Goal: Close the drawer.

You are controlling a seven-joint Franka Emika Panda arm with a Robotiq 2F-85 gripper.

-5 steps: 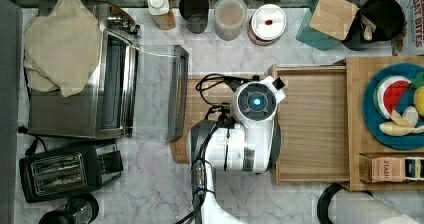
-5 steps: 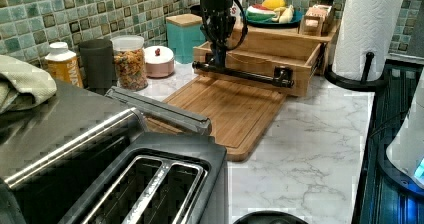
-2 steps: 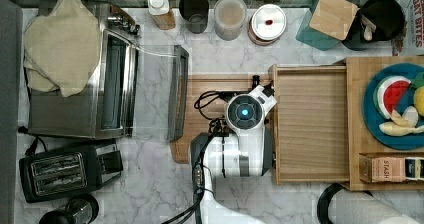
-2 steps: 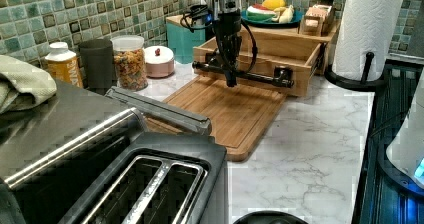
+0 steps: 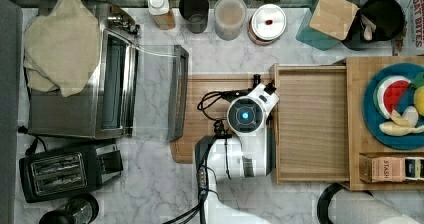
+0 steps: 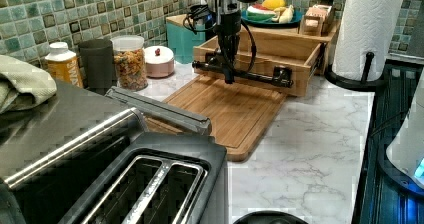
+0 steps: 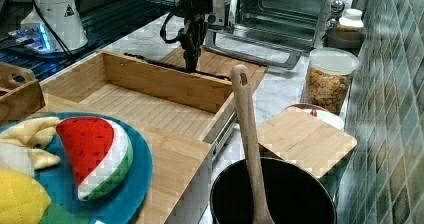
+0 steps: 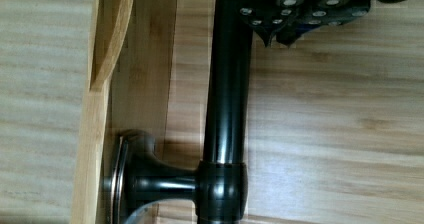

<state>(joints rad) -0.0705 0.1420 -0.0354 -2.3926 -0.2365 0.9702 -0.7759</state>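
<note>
The wide, shallow light-wood drawer [image 5: 311, 124] stands pulled out. The black gripper [image 6: 229, 71] hangs at its black bar handle [image 6: 260, 76]; its fingers are nearly closed.

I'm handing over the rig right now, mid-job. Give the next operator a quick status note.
End effector: down at the drawer's black bar handle, on the cutting board side; fingers nearly closed.
Drawer: pulled out of the wooden box, tray empty.
Done: arm is positioned at the drawer front.
Left: push the front board toward the box until it sits flush, then back the arm off.
</note>
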